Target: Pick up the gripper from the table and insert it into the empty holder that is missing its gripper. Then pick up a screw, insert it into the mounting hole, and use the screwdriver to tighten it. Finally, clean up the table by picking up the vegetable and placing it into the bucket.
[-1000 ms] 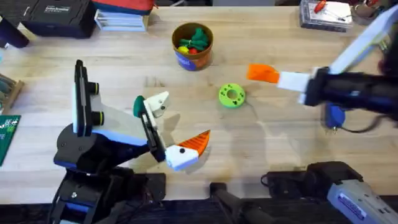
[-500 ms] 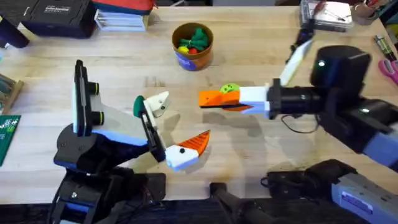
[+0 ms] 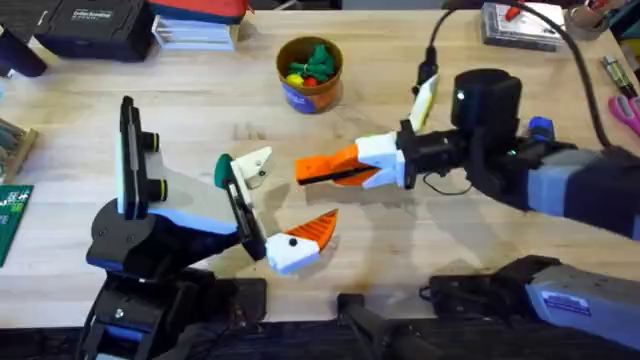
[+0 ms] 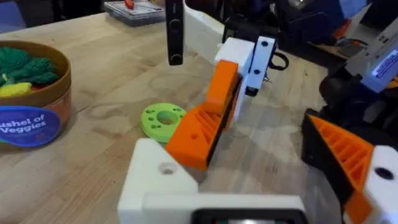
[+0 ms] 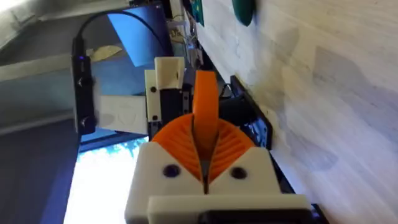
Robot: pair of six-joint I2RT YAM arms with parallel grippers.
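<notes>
My right gripper (image 3: 308, 170) reaches across the middle of the table, its orange ribbed fingers (image 5: 205, 106) pressed shut on a loose orange gripper finger. Its tip (image 4: 196, 140) hangs just in front of my left gripper (image 3: 292, 195), which stands wide open. One left finger carries an orange pad (image 3: 318, 228). The other is a bare white holder (image 3: 252, 165) with a small hole (image 4: 166, 168). A dark green rounded thing (image 3: 222, 170) sits beside that holder. The bucket (image 3: 310, 72) stands at the back with green, yellow and red vegetables inside. The screw is out of view, and the blue screwdriver is partly hidden behind my right arm.
A lime-green disc (image 4: 163, 119) lies on the table under the right gripper. A black case (image 3: 90, 25) and stacked books (image 3: 195, 30) sit at the back left, and a parts tray (image 3: 520, 22) at the back right. A circuit board (image 3: 12, 220) lies at the left edge.
The right arm swung in from the right edge to the middle, moving left over the green disc with its fingers shut on the loose orange finger. The left arm has not moved.
</notes>
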